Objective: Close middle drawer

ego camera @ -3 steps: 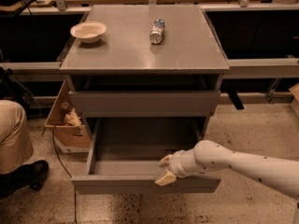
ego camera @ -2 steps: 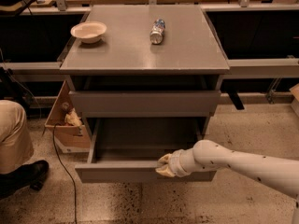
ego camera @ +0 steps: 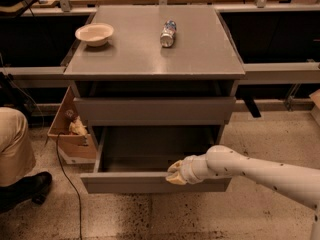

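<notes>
The end effector [ego camera: 176, 173] sits against the top edge of the middle drawer [ego camera: 125, 183] front, right of centre; clenched or released, I cannot tell. The drawer stands pulled out, empty inside. Above, the counter [ego camera: 205, 54] carries a bowl [ego camera: 94, 34] and a can [ego camera: 168, 33]
</notes>
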You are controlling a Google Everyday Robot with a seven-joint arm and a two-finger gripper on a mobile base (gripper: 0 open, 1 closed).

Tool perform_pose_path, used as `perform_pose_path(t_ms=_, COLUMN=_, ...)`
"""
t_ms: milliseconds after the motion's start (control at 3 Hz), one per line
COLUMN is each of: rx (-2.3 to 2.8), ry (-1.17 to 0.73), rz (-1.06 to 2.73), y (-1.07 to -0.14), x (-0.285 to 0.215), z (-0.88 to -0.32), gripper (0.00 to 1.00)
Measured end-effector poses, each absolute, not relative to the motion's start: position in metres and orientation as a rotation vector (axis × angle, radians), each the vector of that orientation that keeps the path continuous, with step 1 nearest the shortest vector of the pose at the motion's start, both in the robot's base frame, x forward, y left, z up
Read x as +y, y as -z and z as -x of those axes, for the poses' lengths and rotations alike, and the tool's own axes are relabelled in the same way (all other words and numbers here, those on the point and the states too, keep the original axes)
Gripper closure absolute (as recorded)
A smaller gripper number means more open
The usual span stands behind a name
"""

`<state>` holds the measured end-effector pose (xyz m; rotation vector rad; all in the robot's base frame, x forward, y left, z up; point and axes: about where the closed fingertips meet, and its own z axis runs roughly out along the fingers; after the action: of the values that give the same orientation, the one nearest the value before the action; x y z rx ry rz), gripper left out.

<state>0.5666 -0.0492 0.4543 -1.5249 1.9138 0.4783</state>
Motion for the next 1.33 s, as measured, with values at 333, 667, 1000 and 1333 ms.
perform_pose_path(t_ms=333, rx=1.892, ry=-0.467, rz=1.521, y=-0.461, x=-0.048, z=-0.573, gripper=0.53)
perform_pose_path(t_ms=667, rx=1.883, ry=-0.462, rz=1.519, y=-0.467, x=-0.048, z=-0.574, gripper=0.29)
perform_pose_path(t_ms=1000, rx=1.859, ry=-0.436, rz=1.527, y=-0.507, x=-0.055, z=-0.571, gripper=0.05)
perform_pose_path(t_ms=1333, rx=1.854, ry=-0.416, rz=1.544, y=-0.550, x=-0.066, z=-0.561, gripper=0.00)
